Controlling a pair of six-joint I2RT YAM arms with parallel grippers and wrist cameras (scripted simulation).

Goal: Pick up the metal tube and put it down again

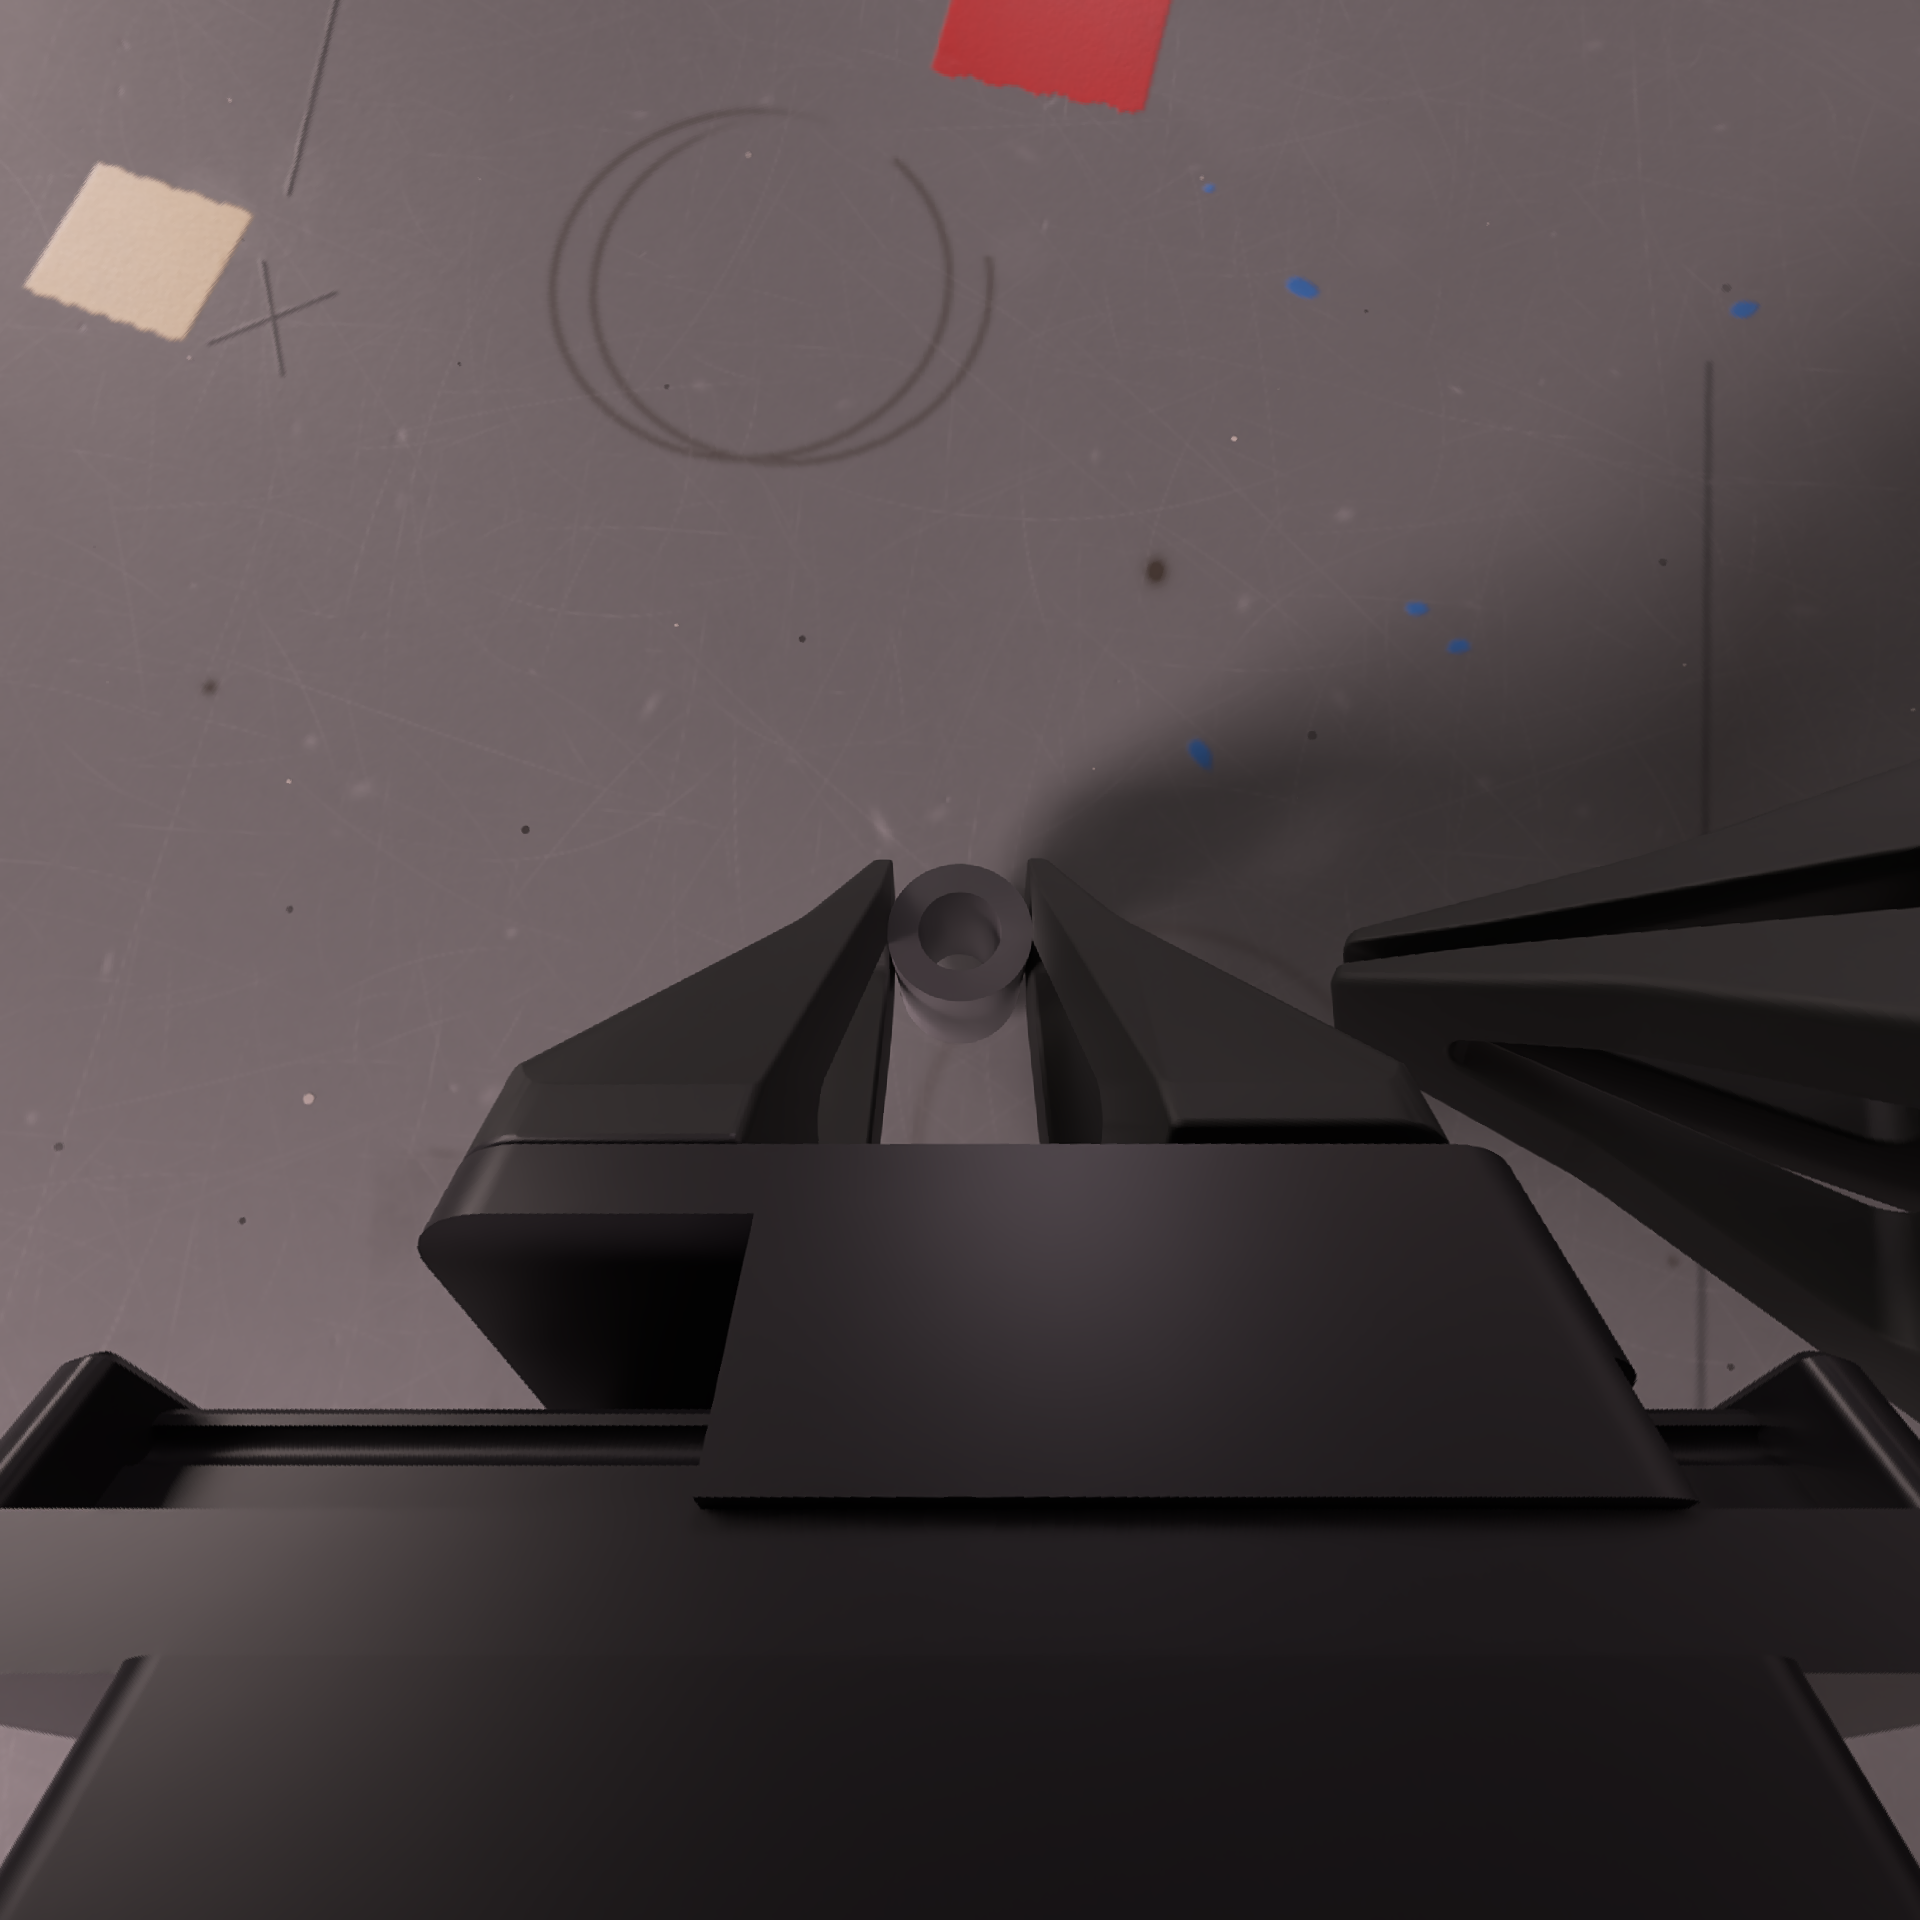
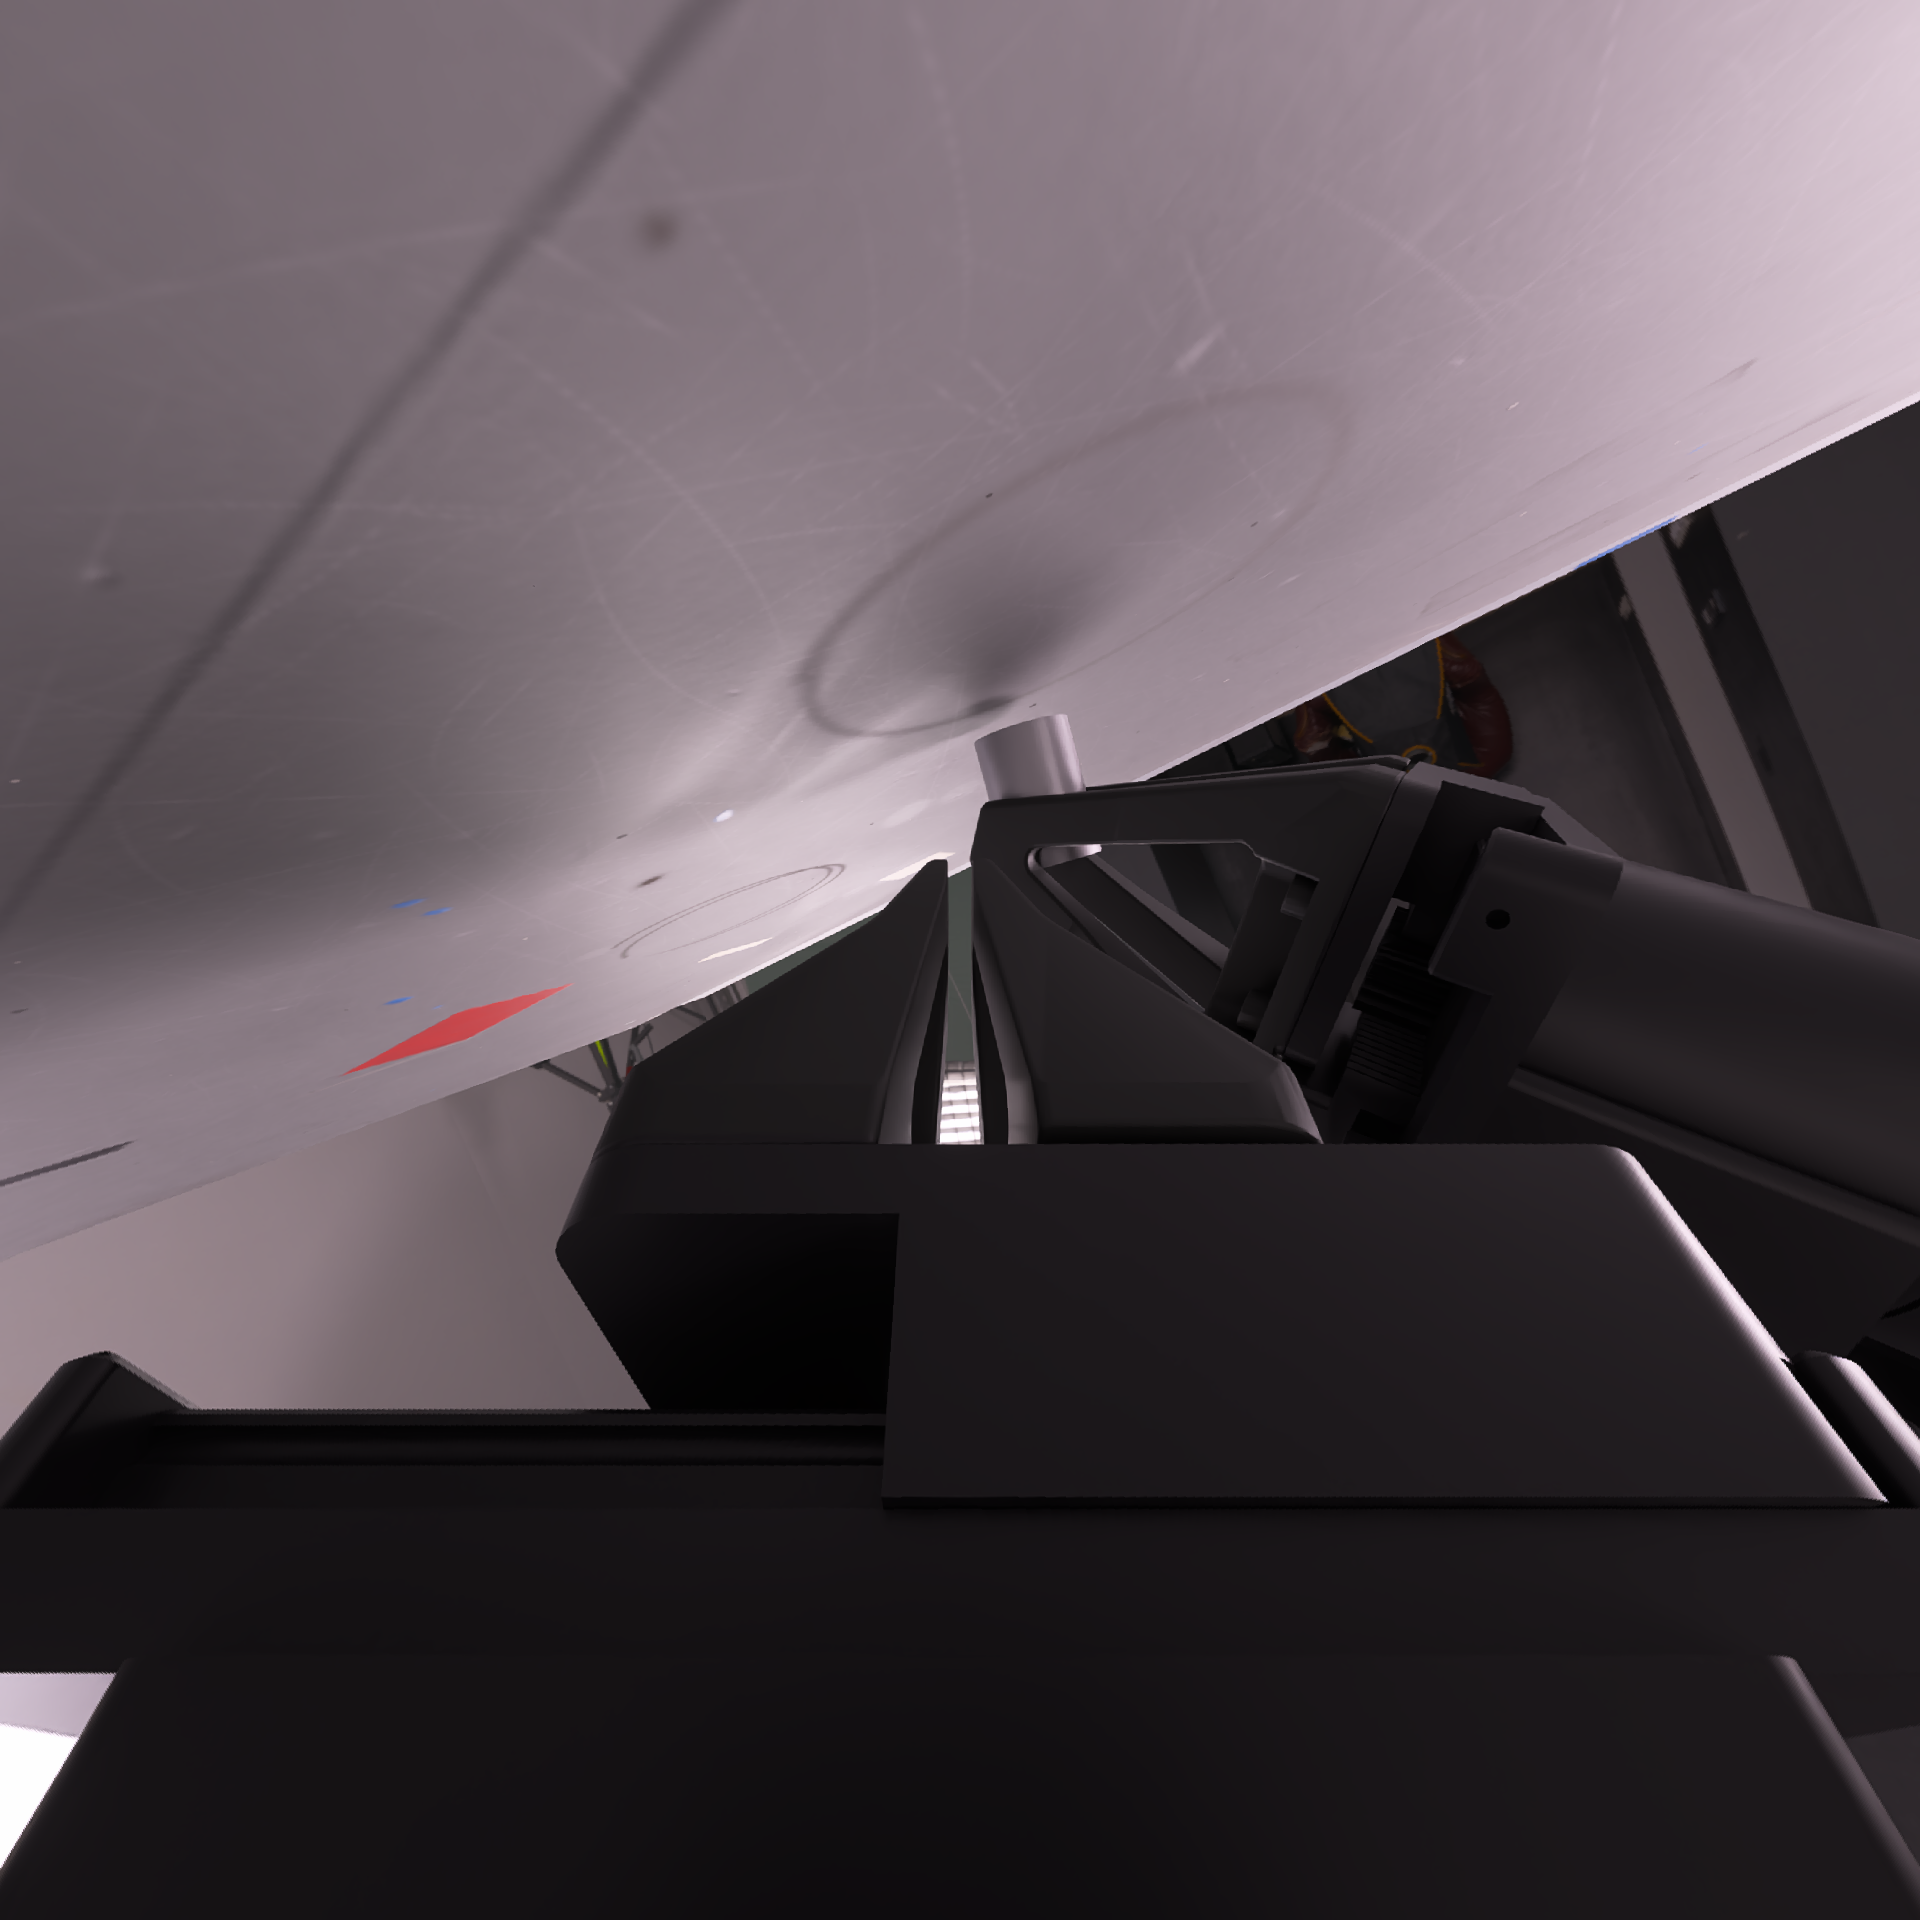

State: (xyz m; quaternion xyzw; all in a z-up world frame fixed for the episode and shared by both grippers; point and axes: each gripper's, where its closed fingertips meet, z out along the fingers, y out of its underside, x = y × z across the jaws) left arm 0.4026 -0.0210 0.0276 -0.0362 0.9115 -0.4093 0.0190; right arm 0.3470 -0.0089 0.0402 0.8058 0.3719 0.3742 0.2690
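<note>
The metal tube (image 1: 958, 951) is a short grey cylinder that I see end-on between my left gripper's fingers. My left gripper (image 1: 959, 871) is shut on it, a pad on each side. In the right wrist view the tube (image 2: 1027, 756) sticks out past the left gripper (image 2: 1023, 831) toward the grey table (image 2: 727, 416), with a dark shadow close by its end. I cannot tell whether it touches the table. My right gripper (image 2: 958, 878) is shut and empty, just beside the left one. It shows at the right edge of the left wrist view (image 1: 1345, 971).
On the table lie a red patch (image 1: 1049, 47), a beige patch (image 1: 135, 249), drawn circles (image 1: 769, 291) and small blue specks (image 1: 1301, 288). The table's edge (image 2: 1455, 634) runs diagonally in the right wrist view, with dark room beyond it.
</note>
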